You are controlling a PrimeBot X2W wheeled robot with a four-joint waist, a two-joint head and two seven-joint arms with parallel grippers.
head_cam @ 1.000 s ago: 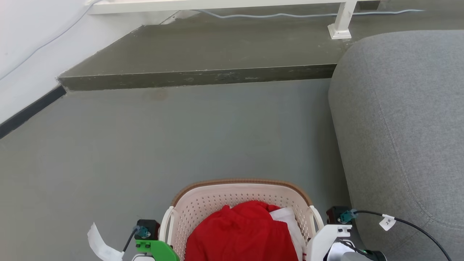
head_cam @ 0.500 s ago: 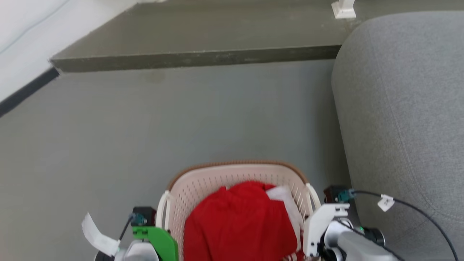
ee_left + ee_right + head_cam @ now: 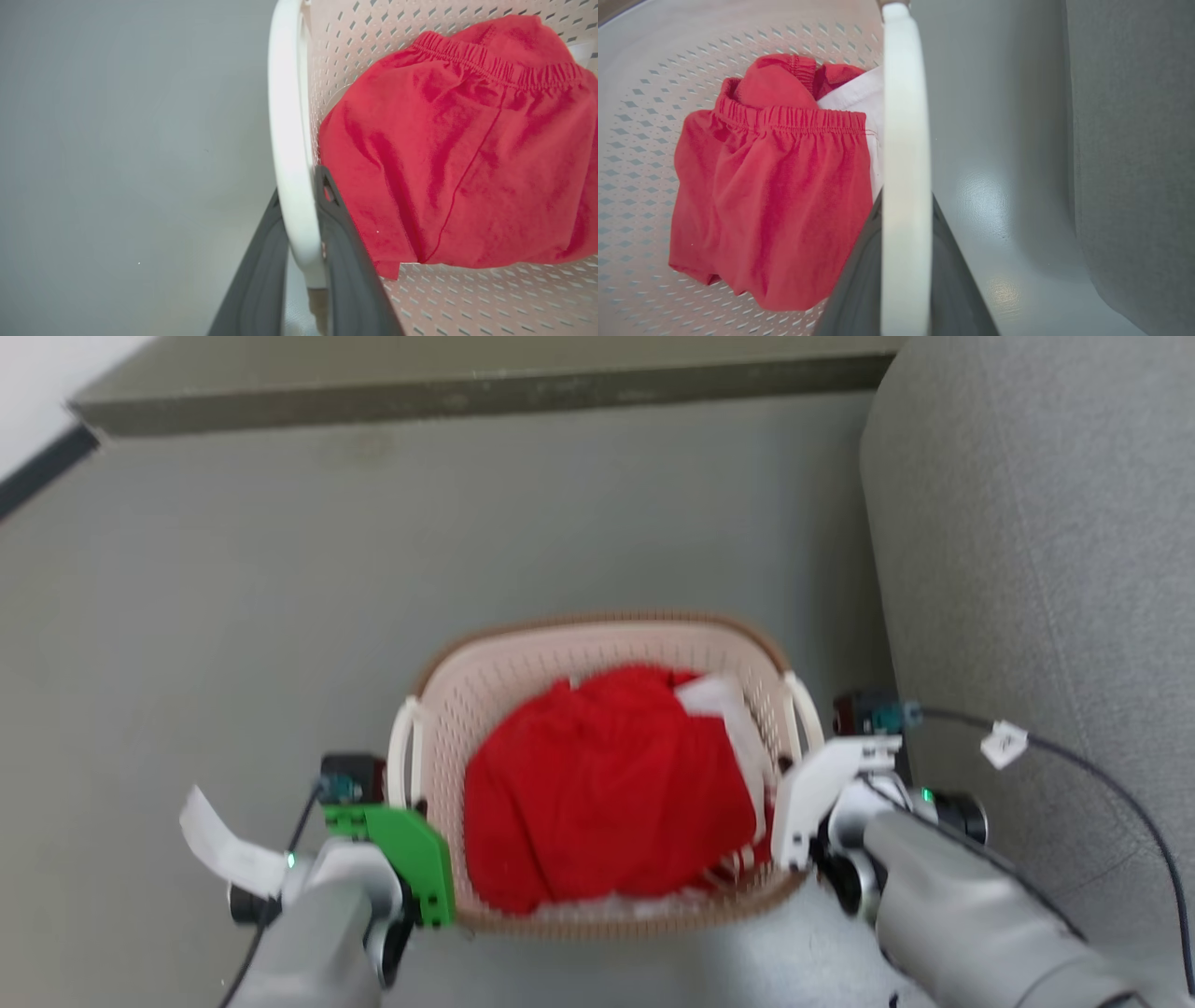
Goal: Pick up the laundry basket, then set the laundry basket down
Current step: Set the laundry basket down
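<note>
Far left: white wall [image 3: 37, 364] with a dark skirting [image 3: 42, 471] along the floor's left edge. A low step [image 3: 467, 392] runs along the far edge of the floor [image 3: 233, 597]. Between skirting, step and basket the floor is a wide bare stretch, left and ahead.

Left gripper [image 3: 299, 186]: its two dark fingers [image 3: 345, 261] are pinched on the basket's left handle [image 3: 285, 116], one outside the white bar and one inside against the perforated wall. In the head view a green plate [image 3: 406, 859] on this wrist sits just beside the rim, and a white paper tag [image 3: 219, 845] hangs out to its left.

Basket [image 3: 597, 621]: on the near part of the floor, midway between the two arms, upright, brown rim level. Cannot tell whether its base touches the floor. Inside it a red garment [image 3: 607, 784] with an elastic waistband covers most of the bottom. A white cloth [image 3: 719, 700] is tucked at its right side against the wall.

Right gripper [image 3: 906, 200]: fingers [image 3: 850, 289] closed on the right handle [image 3: 903, 116], one on each side of the bar. A black cable [image 3: 1102, 775] loops off the wrist over the sofa.

Right: grey sofa [image 3: 1027, 569] bounds the floor's right edge. There is only a narrow strip of floor between the right handle and the sofa's side, and the right forearm [image 3: 971, 924] lies close along it.
</note>
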